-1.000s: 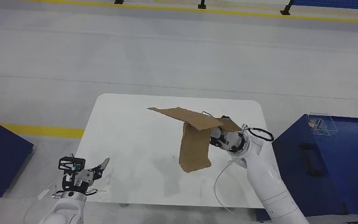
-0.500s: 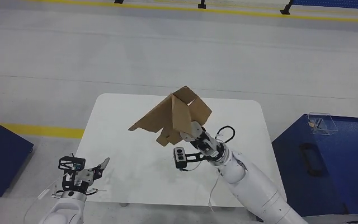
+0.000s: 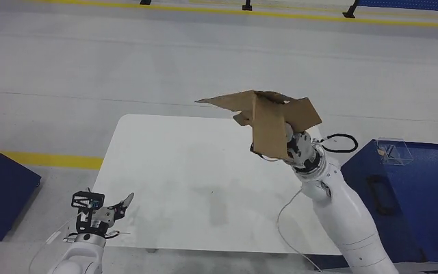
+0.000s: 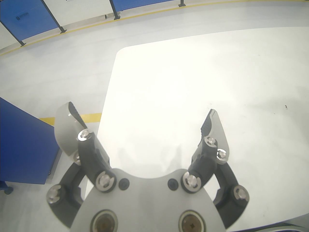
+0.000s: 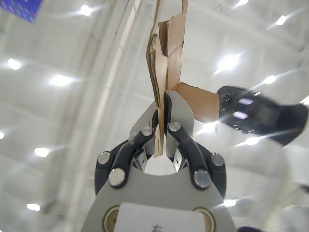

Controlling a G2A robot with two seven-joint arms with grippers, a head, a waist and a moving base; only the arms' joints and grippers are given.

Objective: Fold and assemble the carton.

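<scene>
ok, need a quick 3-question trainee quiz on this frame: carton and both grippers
1. Fill in: the left gripper, near a corner of the table, has its jaws ___.
2. What clamps the carton? A: the left gripper. B: the right gripper. C: both.
3. True or false: the carton lies flat on the table.

Key: 1 open; 2 B; 3 false, it is held up in the air.
</scene>
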